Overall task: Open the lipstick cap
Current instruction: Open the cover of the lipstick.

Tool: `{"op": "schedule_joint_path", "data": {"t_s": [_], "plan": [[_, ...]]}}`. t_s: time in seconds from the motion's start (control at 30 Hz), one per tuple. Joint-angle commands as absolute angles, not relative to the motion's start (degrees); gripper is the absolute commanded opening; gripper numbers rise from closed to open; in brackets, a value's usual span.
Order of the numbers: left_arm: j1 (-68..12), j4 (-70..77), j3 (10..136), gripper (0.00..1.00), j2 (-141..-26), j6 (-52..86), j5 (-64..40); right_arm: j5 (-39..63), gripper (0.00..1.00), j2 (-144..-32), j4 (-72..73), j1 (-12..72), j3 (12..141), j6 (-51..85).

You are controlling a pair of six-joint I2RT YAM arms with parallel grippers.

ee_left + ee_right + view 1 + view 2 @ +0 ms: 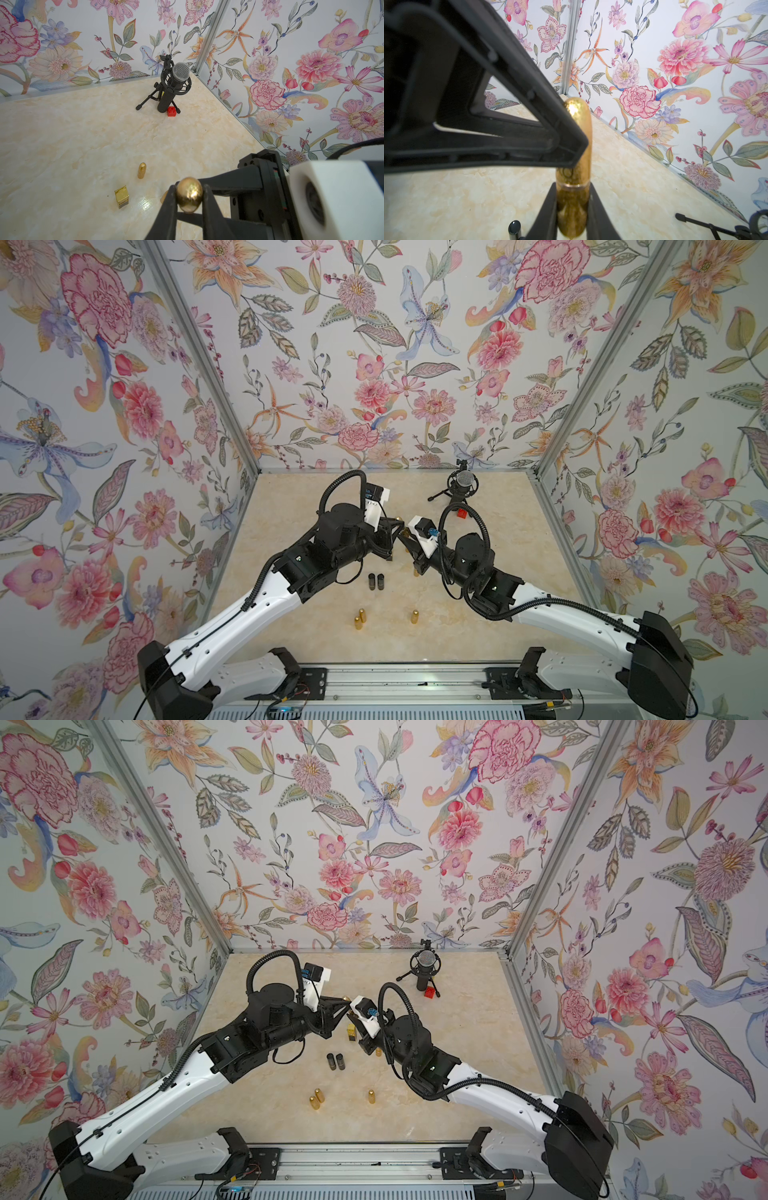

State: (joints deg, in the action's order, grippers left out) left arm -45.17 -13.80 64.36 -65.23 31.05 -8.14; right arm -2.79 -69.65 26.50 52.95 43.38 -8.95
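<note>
Nearest, spare gold lipsticks (360, 614) and two black tubes (376, 581) sit on the table (478, 639). Beyond them, the wrists hide most of the held lipstick (577, 172) in both top views. The right gripper (572, 207) clamps its base, whose end is cut off. The left gripper (189, 192) pinches the cap (188, 200), its seam closed. Farthest stands a microphone (462, 485).

Glossy gold metallic lipstick (577, 176); polished marble-look tabletop (83, 135)
</note>
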Motion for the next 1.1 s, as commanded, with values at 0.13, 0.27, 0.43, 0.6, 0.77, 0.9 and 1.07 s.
{"op": "schedule_joint_path", "data": {"t_s": [0.13, 0.27, 0.43, 0.6, 0.77, 0.9, 1.07], "plan": [[-43.44, -12.57, 66.98, 0.11, -63.96, 29.77, -4.75, -1.55, 0.14, -70.60, 26.05, 52.87, 42.36, -7.37], [-43.20, -12.66, 67.72, 0.11, -64.10, 28.77, -4.02, -1.36, 0.14, -71.10, 25.54, 52.95, 42.28, -7.65], [-42.98, -13.88, 69.65, 0.11, -64.06, 27.27, -2.70, -1.47, 0.12, -71.19, 24.72, 53.07, 41.93, -7.62], [-42.89, -12.61, 68.90, 0.11, -63.38, 27.01, -1.93, -0.97, 0.11, -71.29, 23.27, 53.08, 42.23, -8.22], [-42.89, -12.24, 68.99, 0.11, -62.84, 26.72, -0.79, -0.91, 0.07, -71.21, 21.91, 53.44, 41.95, -8.54], [-42.84, -11.32, 68.64, 0.11, -61.74, 26.85, 0.00, -0.97, 0.05, -70.58, 21.92, 53.48, 41.14, -8.26], [-42.71, -11.11, 67.95, 0.11, -60.86, 27.16, 0.72, -1.33, 0.05, -69.57, 22.61, 53.43, 39.82, -7.48]]}}
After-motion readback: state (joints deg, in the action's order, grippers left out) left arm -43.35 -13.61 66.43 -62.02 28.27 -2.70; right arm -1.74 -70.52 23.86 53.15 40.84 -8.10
